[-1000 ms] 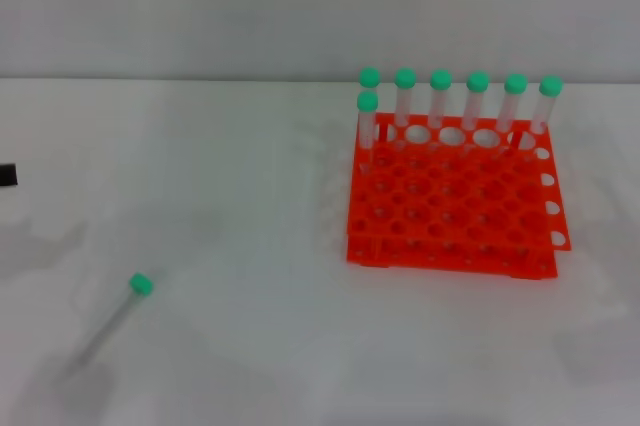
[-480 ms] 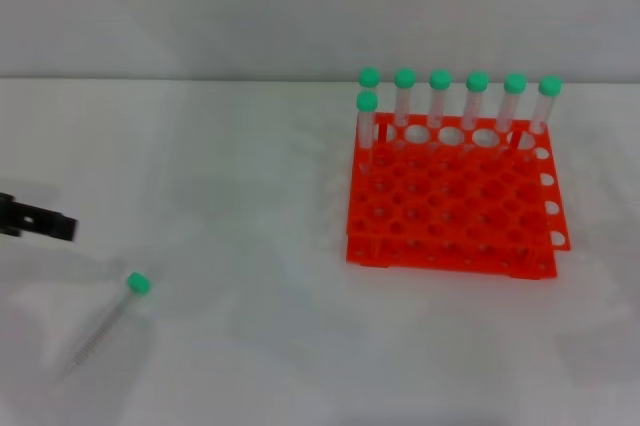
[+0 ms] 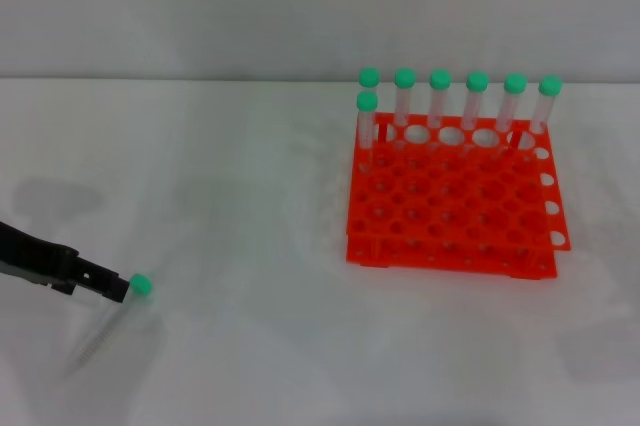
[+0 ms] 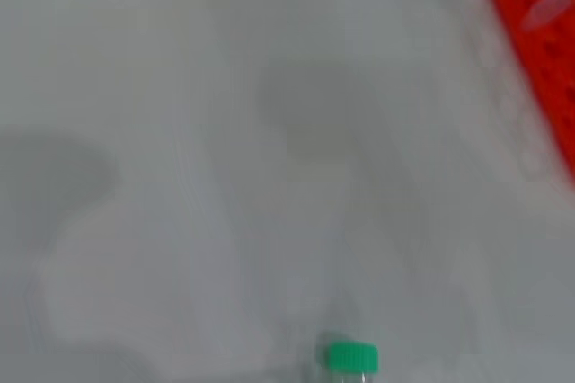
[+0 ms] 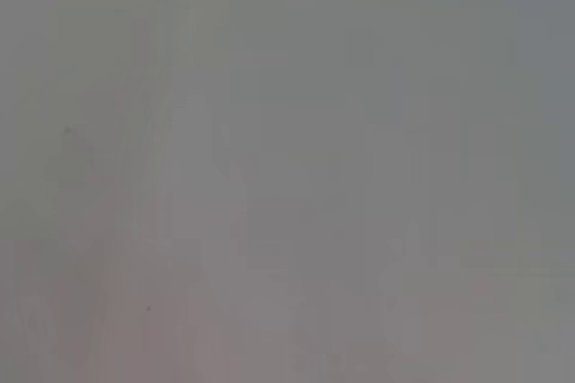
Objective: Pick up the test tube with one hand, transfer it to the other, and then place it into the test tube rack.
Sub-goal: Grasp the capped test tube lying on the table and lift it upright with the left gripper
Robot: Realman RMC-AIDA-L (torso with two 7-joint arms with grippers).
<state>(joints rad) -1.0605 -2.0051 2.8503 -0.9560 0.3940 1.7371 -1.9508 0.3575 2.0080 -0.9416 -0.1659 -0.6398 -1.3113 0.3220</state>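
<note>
A clear test tube with a green cap (image 3: 141,285) lies on the white table at the front left, its body slanting toward the front edge. Its cap also shows in the left wrist view (image 4: 350,358). My left gripper (image 3: 112,288) reaches in from the left edge, low over the table, its black tip right beside the cap. The orange-red test tube rack (image 3: 455,208) stands at the right; a corner of it shows in the left wrist view (image 4: 539,50). My right gripper is out of view; its wrist view shows only blank grey.
Several green-capped tubes (image 3: 440,96) stand upright along the rack's back row, with one more at its left end (image 3: 367,121). The white table (image 3: 250,196) stretches between the lying tube and the rack. A grey wall runs behind.
My left gripper has come in from the left edge and moved down and right, up to the lying tube's cap. The tube and the rack have not moved.
</note>
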